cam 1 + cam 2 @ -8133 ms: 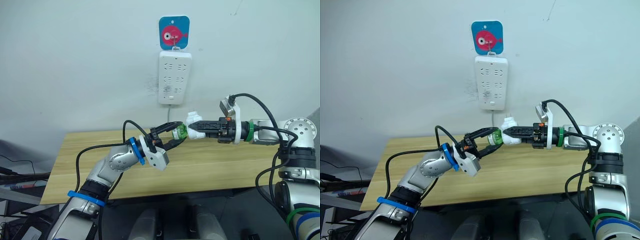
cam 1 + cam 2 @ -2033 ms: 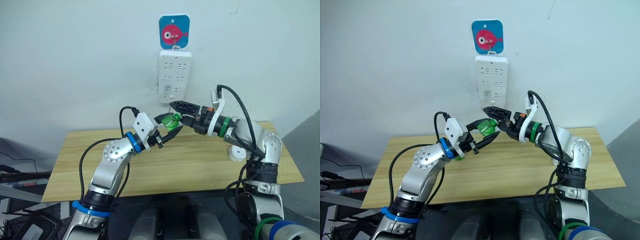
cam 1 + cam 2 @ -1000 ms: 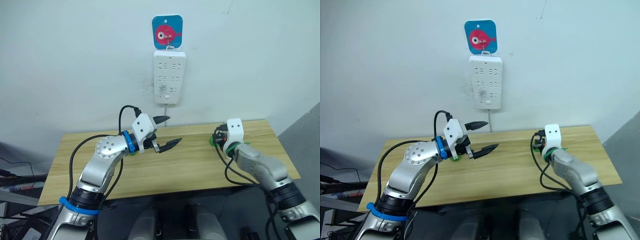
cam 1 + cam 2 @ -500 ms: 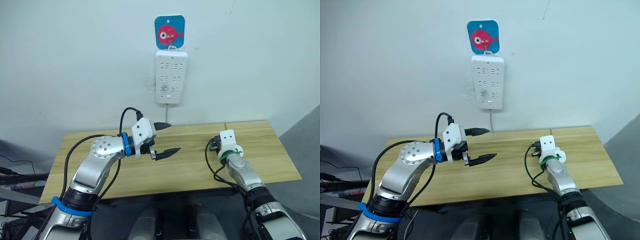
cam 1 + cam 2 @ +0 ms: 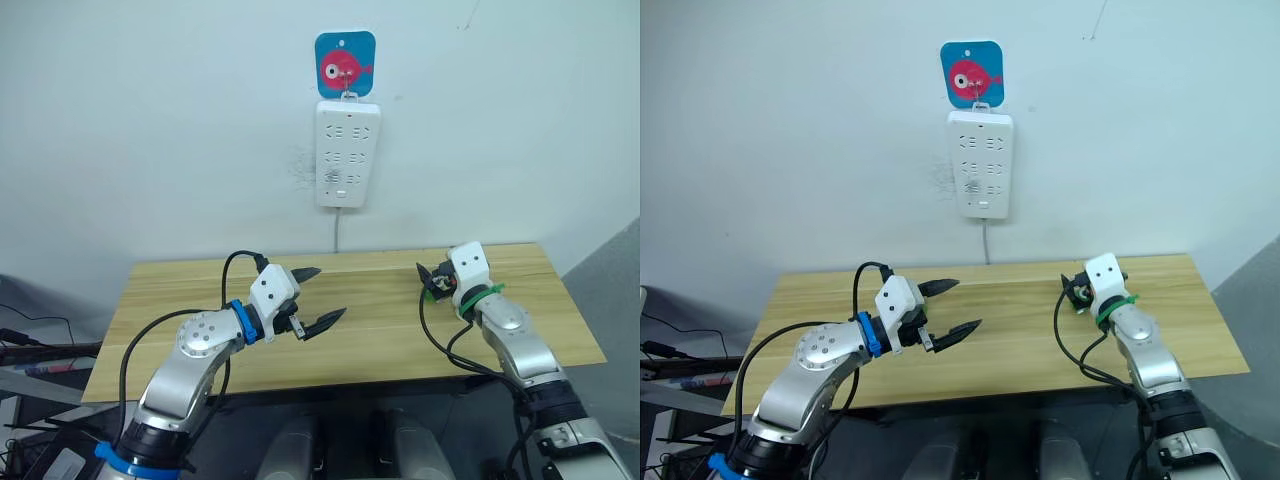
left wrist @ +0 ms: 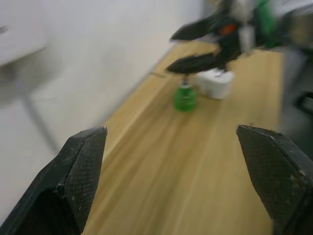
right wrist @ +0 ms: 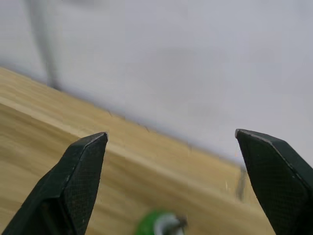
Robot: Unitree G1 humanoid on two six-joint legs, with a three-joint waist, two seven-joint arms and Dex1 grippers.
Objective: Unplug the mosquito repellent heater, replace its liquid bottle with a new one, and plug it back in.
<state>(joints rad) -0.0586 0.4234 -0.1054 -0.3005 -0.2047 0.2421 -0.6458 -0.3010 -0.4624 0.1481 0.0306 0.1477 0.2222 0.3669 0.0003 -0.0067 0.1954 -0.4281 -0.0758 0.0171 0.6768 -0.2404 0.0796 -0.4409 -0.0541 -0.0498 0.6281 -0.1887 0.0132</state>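
Observation:
In the left wrist view a small green liquid bottle (image 6: 185, 98) stands upright on the wooden table (image 5: 380, 340), close beside the white mosquito repellent heater (image 6: 215, 83). My right gripper (image 6: 170, 53) hangs open just above them, holding nothing. Its own wrist view catches the bottle's green top (image 7: 159, 224) below the spread fingers. My left gripper (image 5: 330, 291) is open and empty over the middle of the table, well to the left of the bottle, pointing toward it. In the eye views my right gripper (image 5: 425, 277) sits near the table's back right and hides both objects.
A long white power strip (image 5: 345, 153) hangs on the wall under a blue card with a red fish (image 5: 345, 62). Its cable (image 5: 335, 232) drops behind the table's back edge. Bare wood lies between the two arms and along the front edge.
Eight seconds ago both grippers held the heater and bottle together in the air. Since then the bottle went to the table at the right, both grippers opened, and my left arm drew back lower.

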